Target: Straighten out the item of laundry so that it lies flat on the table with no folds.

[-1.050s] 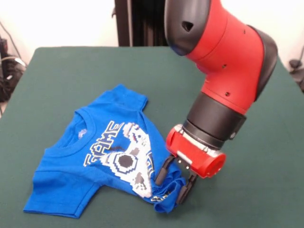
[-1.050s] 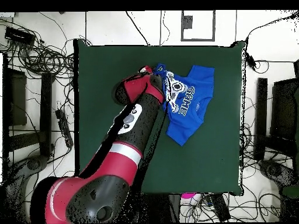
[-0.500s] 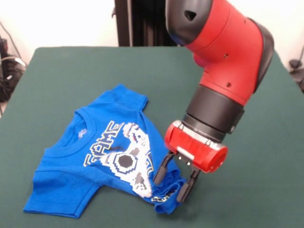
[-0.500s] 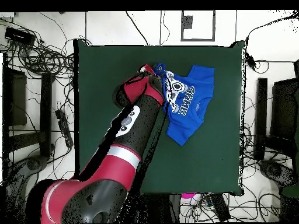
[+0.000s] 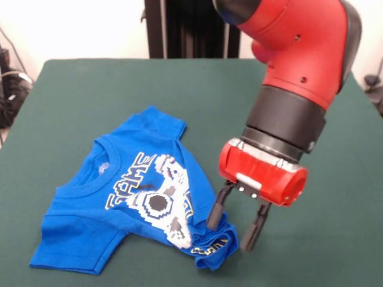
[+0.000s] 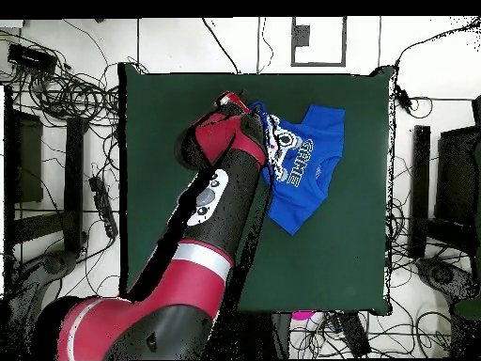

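- Front view: the blue T-shirt (image 5: 128, 197) lies on the dark green tabletop (image 5: 90, 95), toward seven o'clock of the picture, collar at about nine o'clock of the garment and its hem end pointing to five o'clock.
- The chest with its pixel controller print is fairly smooth, but the hem corner at five o'clock is rolled and bunched into a small wad (image 5: 214, 244) showing yellow lettering turned up (so the body is folded over itself there), and one sleeve at twelve o'clock of the shirt lies creased.
- The hand (image 5: 233, 225) hangs from the red wrist at the wad's three o'clock side, its two black fingers spread apart; the inner finger touches or nearly touches the cloth and the other stands over bare felt. It grips nothing.
- Overhead view: the T-shirt (image 6: 302, 164) sits toward one o'clock of the tabletop (image 6: 160, 188), with the red arm (image 6: 211, 202) reaching up from between seven and eight o'clock and covering the shirt's bunched end, so the fingers cannot be made out here.
- Handling, as a judgement: the shirt looks light, thin and limp, and will likely drag and rumple on the felt rather than slide as a sheet.
- The best hold seems to be a low pinch on the outer edge of the wad, drawn toward five o'clock in the front view to unroll it.
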